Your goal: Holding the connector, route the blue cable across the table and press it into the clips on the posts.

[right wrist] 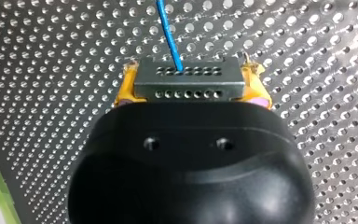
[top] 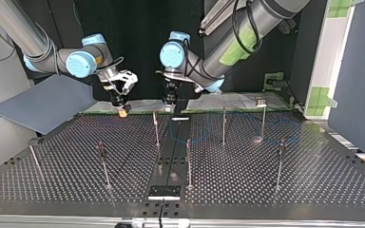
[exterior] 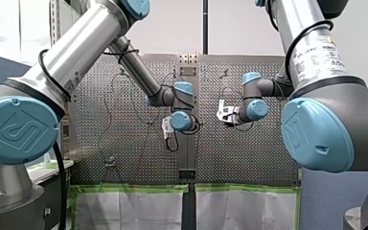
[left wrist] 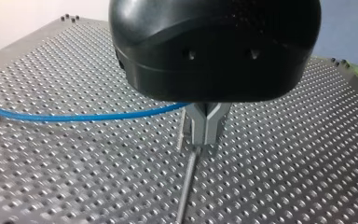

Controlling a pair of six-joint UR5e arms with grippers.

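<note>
your right gripper (right wrist: pixel 189 74) points down, clamped on the connector (right wrist: pixel 189 85) — left gripper (left wrist: pixel 206 139) closed, upright over a post (left wrist: pixel 186 186).

front view: behind and above my left arm (exterior: pixel 72 52) and my right arm (exterior: pixel 316 52), looking out over the table (exterior: pixel 124 143)
top view: opposite side, high, facing the arms
left wrist view: tight behind my left gripper (left wrist: pixel 206 137)
right wrist view: super close behind my right gripper (right wrist: pixel 189 81)
shared: front and top both get the table and arms
</note>
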